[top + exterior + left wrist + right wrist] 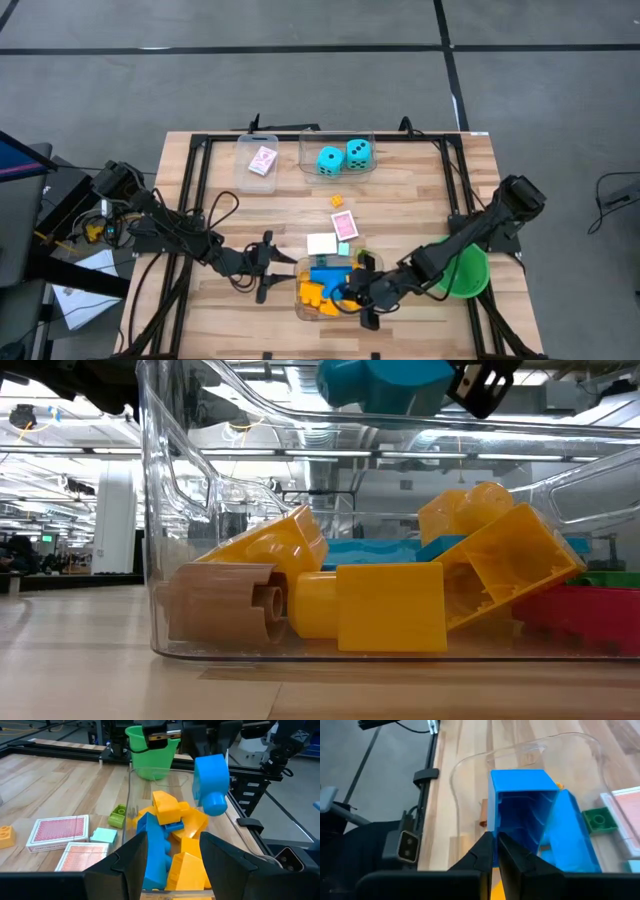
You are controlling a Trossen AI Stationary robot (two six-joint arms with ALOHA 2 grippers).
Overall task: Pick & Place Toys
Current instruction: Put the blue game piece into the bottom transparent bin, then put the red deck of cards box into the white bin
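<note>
A clear tub [300,312] near the table's front edge holds several yellow, blue and orange bricks [175,820]. My left gripper [283,268] is at the tub's left end, part open above it. My right gripper [365,300] comes in from the right, shut on a blue brick [520,810]. That brick hangs above the tub's inside, as the left wrist view [210,780] and the low view [385,380] also show. Pink-backed cards [57,830], a small green brick [117,815] and an orange brick [338,201] lie on the table beyond the tub. My left gripper reaches in level from the table's left, with its fingers above the tub at its left end. Nothing lies between the fingers. The tub stands flat on the table. My right gripper pinches one thin side wall [494,822] of the hollow blue brick between its two fingers, at the brick's open underside. The fingers slant down from the table's right. The brick is lifted clear above the tub, tilted, its hollow side toward the wrist.
A green round bowl [465,272] stands right of the tub, under the right arm. At the far edge, one clear tub holds two cyan dice [340,157] and another holds a card [260,160]. A black frame [195,180] runs around the table.
</note>
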